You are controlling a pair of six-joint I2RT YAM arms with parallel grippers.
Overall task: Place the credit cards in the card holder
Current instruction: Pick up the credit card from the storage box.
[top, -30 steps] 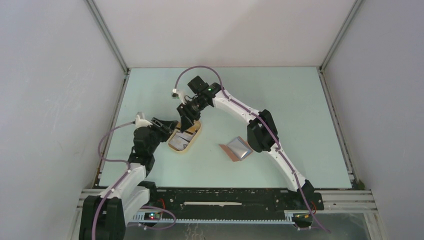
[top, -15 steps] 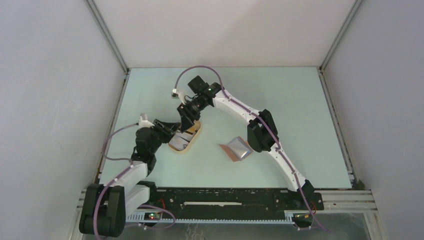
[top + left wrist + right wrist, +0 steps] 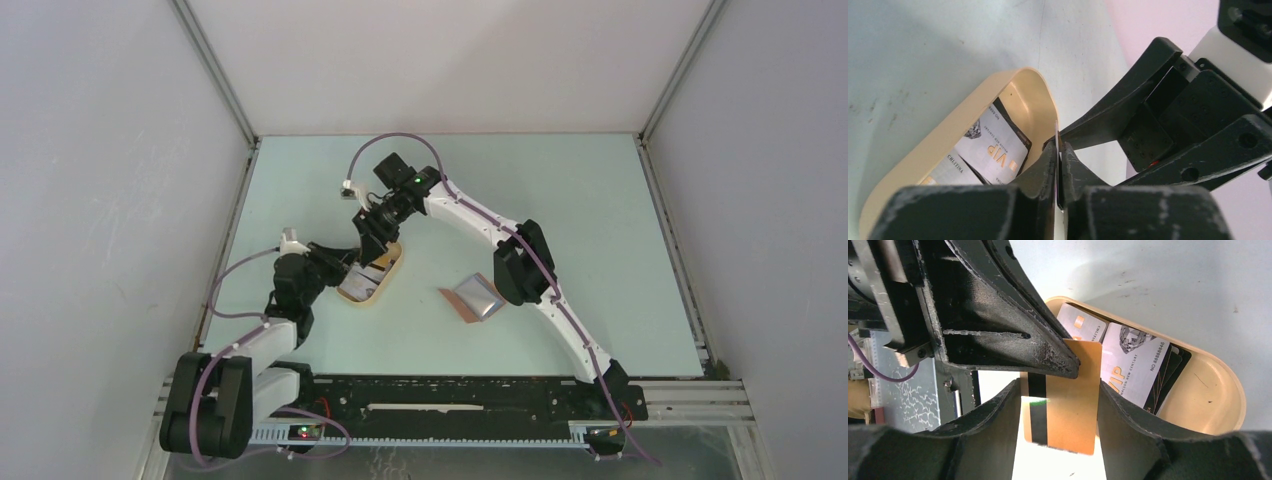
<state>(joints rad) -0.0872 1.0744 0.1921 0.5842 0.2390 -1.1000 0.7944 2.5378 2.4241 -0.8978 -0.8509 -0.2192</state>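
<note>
Left jaws clamped on thin rectangular orange card [image 3: 1068,405]; right jaws apart, flanking it.

Centre frame in the right wrist view, 1 orange card [image 3: 1070,410] with a dark stripe stands on edge, pinched flat in the left gripper [image 3: 1058,145] jaws. Right of it, 2 white cards [image 3: 1133,365] overlap black cards [image 3: 1173,362] in a pale tray [image 3: 1218,405]. The card holder [image 3: 472,298] lies open mid-tabletop [image 3: 600,230], reddish-brown outside, grey inside.

orange card [image 3: 1068,405], black stripe [image 3: 1037,425]; tray [image 3: 1220,405] seemingly cream
</note>
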